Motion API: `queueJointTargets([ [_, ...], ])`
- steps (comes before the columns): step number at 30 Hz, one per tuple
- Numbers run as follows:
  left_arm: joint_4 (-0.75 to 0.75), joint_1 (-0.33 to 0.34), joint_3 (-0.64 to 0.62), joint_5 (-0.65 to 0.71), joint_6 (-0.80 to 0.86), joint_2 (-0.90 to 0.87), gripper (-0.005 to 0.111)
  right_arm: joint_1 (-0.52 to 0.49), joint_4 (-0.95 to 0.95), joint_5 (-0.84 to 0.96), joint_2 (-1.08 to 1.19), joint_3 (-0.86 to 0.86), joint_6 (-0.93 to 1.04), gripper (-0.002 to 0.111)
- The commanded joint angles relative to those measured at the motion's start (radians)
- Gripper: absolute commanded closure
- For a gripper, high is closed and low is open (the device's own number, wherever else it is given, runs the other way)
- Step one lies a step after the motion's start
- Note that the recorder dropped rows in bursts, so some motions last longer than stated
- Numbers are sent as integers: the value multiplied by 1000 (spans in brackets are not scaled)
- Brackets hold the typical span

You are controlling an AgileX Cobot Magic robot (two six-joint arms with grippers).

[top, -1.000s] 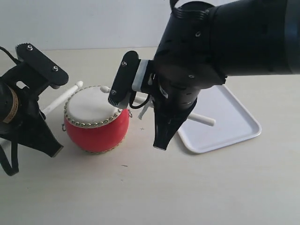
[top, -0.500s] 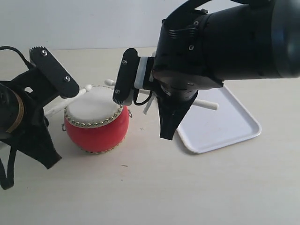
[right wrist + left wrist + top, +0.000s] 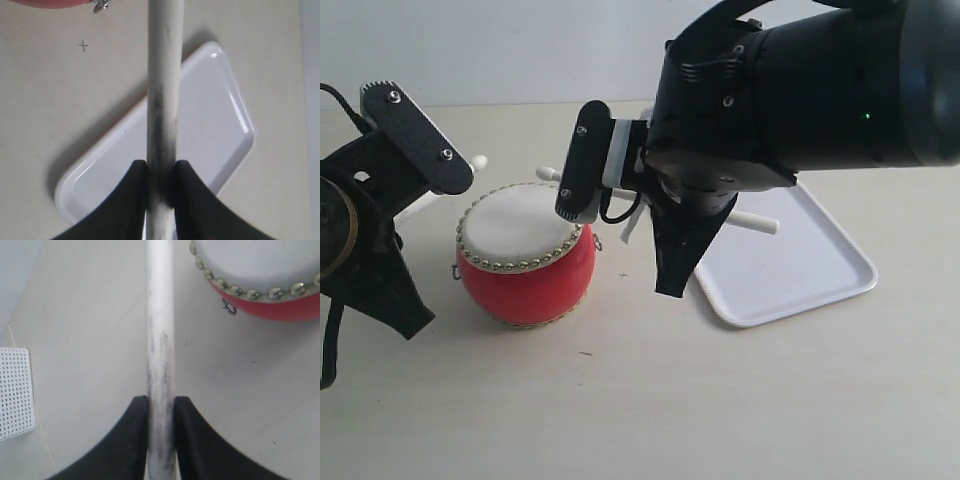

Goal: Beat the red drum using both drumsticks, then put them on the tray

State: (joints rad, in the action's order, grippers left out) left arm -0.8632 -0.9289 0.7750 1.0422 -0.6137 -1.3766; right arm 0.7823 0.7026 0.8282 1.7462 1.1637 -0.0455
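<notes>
The red drum (image 3: pixel 525 268) with its cream skin stands left of centre on the table. My left gripper (image 3: pixel 161 402) is shut on a drumstick (image 3: pixel 160 330); its tip (image 3: pixel 478 162) hangs above and left of the drum, clear of the skin. The drum's studded rim (image 3: pixel 250 292) shows beside that stick. My right gripper (image 3: pixel 161 166) is shut on the other drumstick (image 3: pixel 164 75). This stick's tip (image 3: pixel 542 173) hovers at the drum's far edge, and its butt end (image 3: pixel 762 222) reaches over the white tray (image 3: pixel 810 265). The tray (image 3: pixel 212 115) lies under the right gripper.
The bulky right arm (image 3: pixel 800 90) fills the upper right of the exterior view and hides part of the tray's far-left end. A white perforated piece (image 3: pixel 15 390) lies on the table near the left gripper. A small cross mark (image 3: pixel 83 45) is on the tabletop.
The left stick dipped to the drum's rim half a second ago and has swung back up and left. The right stick's tip has risen slightly. Both grips are unchanged.
</notes>
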Motion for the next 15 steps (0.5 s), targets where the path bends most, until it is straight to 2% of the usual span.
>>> queueJointTargets([
  [1, -27, -6, 8, 6, -20, 6, 107, 2, 1, -25, 3, 10, -7, 108],
  [4, 21, -6, 8, 4, 54, 6, 107, 2, 1, -30, 3, 10, -7, 108],
  [8, 180, -6, 8, -1, 247, -6, 107, 2, 13, -30, 3, 10, -7, 108],
  [15, 213, -6, 8, 2, 247, -65, 107, 2, 20, -30, 3, 10, -10, 108],
])
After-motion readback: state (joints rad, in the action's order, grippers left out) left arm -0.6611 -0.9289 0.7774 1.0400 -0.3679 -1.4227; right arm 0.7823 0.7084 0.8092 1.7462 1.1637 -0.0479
